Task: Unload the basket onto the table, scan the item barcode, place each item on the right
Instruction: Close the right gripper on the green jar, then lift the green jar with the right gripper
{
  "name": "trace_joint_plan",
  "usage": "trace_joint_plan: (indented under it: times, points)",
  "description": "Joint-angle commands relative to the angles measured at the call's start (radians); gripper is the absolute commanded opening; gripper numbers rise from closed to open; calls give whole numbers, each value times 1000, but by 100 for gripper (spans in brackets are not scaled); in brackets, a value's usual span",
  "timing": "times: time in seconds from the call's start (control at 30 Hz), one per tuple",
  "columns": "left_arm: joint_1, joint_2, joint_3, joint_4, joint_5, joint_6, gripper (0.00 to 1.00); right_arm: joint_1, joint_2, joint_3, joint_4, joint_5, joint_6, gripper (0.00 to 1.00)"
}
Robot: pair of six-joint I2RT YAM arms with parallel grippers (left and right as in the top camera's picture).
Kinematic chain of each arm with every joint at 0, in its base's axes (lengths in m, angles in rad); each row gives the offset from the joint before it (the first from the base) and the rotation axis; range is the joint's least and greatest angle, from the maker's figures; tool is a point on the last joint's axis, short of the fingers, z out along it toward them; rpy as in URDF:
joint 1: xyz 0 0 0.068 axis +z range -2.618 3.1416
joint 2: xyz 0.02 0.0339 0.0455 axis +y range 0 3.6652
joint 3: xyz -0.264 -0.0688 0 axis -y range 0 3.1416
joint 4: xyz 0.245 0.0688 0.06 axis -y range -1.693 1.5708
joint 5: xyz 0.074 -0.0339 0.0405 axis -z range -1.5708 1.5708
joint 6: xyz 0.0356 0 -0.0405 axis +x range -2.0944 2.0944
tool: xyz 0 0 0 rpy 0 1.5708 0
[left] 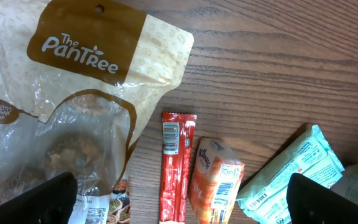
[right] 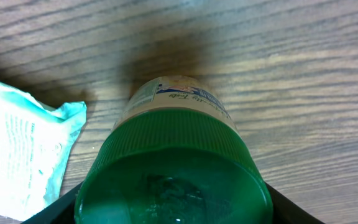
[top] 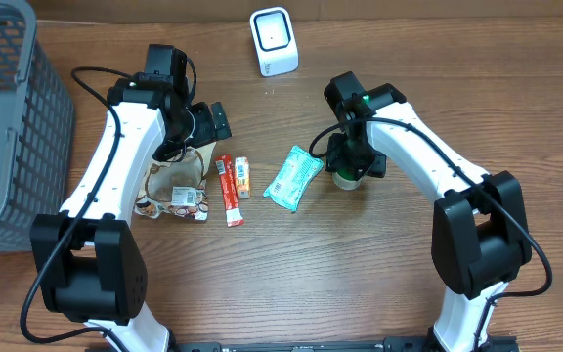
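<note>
A small bottle with a green cap (right: 173, 149) stands on the table right of centre (top: 346, 179). My right gripper (right: 173, 211) comes down over it, and its black fingers (right: 55, 205) press both sides of the cap. The white barcode scanner (top: 273, 41) stands at the far edge. My left gripper (left: 182, 205) hovers open over the left group of items (top: 208, 122), holding nothing. Below it lie a brown Pantree bag (left: 73, 93), a red stick pack (left: 176, 168), an orange tissue pack (left: 216, 180) and a teal packet (left: 291, 174).
A grey mesh basket (top: 8, 127) fills the far left. In the overhead view the teal packet (top: 293, 177) lies just left of the bottle, with the red stick (top: 229, 191) and the bag (top: 174, 181) further left.
</note>
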Motion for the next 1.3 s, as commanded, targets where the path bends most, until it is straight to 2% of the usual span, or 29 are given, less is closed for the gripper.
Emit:
trace_joint_plan:
  times: [0.0, 0.07, 0.17, 0.2, 0.27, 0.33, 0.47, 0.93, 1.1, 1.27]
  points:
    - [0, -1, 20, -1, 8, -3, 99, -2, 9, -5, -25, -38, 123, 64]
    - [0, -1, 20, -1, 8, -3, 100, -2, 9, -5, -26, -58, 181, 64]
    - [0, -1, 20, -1, 8, -3, 100, -2, 9, -5, -31, -60, 182, 64]
    - [0, -1, 20, -1, 8, -3, 100, -2, 9, -5, -34, -60, 173, 67]
    - [0, -1, 20, -1, 8, -3, 100, -3, 9, -5, -29, -60, 111, 75]
    - [0, -1, 20, -1, 8, -3, 99, -3, 9, -5, -7, -56, -24, 79]
    - [0, -1, 20, -1, 8, -3, 100, -3, 9, -5, 15, -44, -146, 79]
    - [0, -1, 20, -1, 8, -3, 99, -3, 9, -6, 45, 16, -205, 80]
    - [0, -1, 20, -1, 8, -3, 100, -2, 9, -6, 53, 19, -235, 87]
    - [0, -1, 20, -1, 8, -3, 100, -2, 9, -6, 53, 7, -234, 87]
